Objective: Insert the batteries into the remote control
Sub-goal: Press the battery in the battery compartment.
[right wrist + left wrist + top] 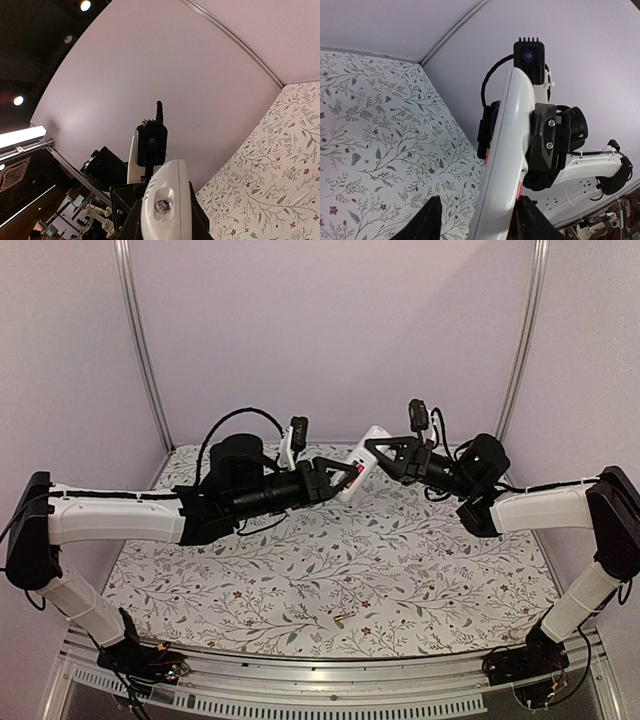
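Note:
The white remote control [358, 464] hangs in the air above the table's far middle, between both arms. My right gripper [374, 452] is shut on its upper part; in the right wrist view [165, 222] the remote's rounded end [161, 205] sits tight between the fingers. My left gripper [338, 478] is open around the lower part. In the left wrist view [480, 212] the remote [507, 150] touches the right finger [535, 222] and stands apart from the left finger [427, 222]. A red sliver, the red battery [519, 190], shows at the remote's edge. A tiny dark and orange battery [343, 618] lies on the near table.
The floral tablecloth [250, 580] covers the table. Pale walls with metal corner rails [140, 340] close in the back and sides. Both arm bases [140, 655] sit at the near edge.

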Available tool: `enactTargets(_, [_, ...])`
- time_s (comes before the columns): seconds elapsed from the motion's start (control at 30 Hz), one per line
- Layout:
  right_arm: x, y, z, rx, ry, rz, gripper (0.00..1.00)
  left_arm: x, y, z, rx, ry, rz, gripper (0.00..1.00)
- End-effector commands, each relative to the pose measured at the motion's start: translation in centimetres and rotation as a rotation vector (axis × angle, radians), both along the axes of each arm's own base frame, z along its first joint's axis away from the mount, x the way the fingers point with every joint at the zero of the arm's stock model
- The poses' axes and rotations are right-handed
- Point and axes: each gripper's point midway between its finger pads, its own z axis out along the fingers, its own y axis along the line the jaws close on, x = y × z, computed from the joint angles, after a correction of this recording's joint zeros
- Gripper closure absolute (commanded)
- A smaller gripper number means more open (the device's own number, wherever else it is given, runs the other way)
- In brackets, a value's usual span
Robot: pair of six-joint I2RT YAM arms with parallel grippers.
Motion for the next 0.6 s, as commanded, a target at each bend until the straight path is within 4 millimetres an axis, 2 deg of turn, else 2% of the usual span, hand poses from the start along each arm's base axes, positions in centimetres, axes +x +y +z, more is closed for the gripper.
enactTargets(0.0, [-1.8, -1.7, 6.1, 0.124, -0.152, -0.003, 1.0, 0.6, 1.7, -4.8, 0.203, 0.039, 0.051, 0.43])
enactTargets(0.17, [-0.9, -1.2, 3.5, 0.062, -0.083, -0.012, 1.0, 0.7, 2.2, 0.6, 0.183, -0.127, 0.039, 0.28])
enactTargets(0.27, [-0.5, -0.8, 1.6, 0.009, -0.048, -0.018, 1.0, 0.4, 3.0, 4.5, 0.164, -0.245, 0.042, 0.19])
enactTargets(0.37, [-0.3, -0.6, -0.2, -0.047, -0.021, -0.023, 1.0, 0.0, 4.1, 7.3, 0.18, -0.345, 0.046, 0.13])
enactTargets(0.43, [0.0, -0.7, -1.6, -0.095, -0.006, -0.034, 1.0, -0.2, 4.9, 7.9, 0.219, -0.387, 0.044, 0.1])
enactTargets(0.53, [0.5, -1.7, -3.0, -0.162, 0.02, -0.065, 1.0, -0.5, 6.2, 6.5, 0.309, -0.388, 0.032, 0.1])
enactTargets(0.57, [0.7, -2.2, -3.9, -0.198, 0.029, -0.081, 1.0, -0.7, 6.6, 5.0, 0.358, -0.369, 0.014, 0.11])
